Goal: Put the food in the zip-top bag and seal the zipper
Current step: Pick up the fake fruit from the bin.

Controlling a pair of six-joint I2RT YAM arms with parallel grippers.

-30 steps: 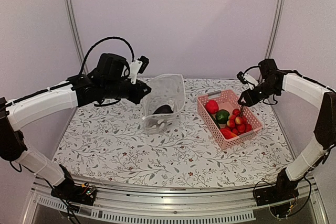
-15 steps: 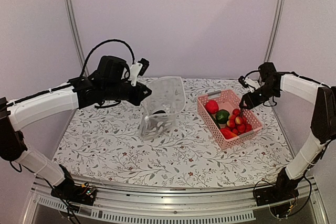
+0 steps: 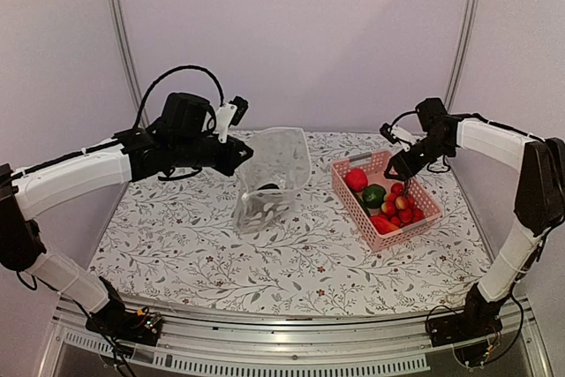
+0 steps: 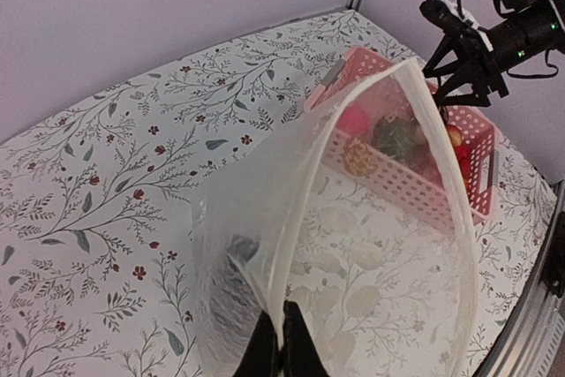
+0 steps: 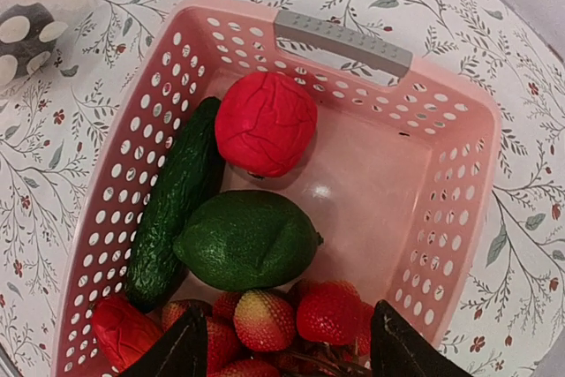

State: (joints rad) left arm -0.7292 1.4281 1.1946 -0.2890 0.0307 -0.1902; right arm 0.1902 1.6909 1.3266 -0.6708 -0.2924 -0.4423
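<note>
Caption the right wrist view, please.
Open right tool hovers above pink basket of red fruit, green fruit, cucumber and strawberries.

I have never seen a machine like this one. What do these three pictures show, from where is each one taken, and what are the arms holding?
It is a robot with two arms fixed at the near edge of a table. The wide picture comes from a camera above and behind them. The other two come from a small camera on each wrist, so each shows its own fingers. The left gripper is shut on the rim of a clear zip-top bag, holding it up and open; a dark piece lies inside. The right gripper is open above a pink basket and holds nothing. In the basket are a red round fruit, a green round piece, a long dark green piece and small red strawberries.
</note>
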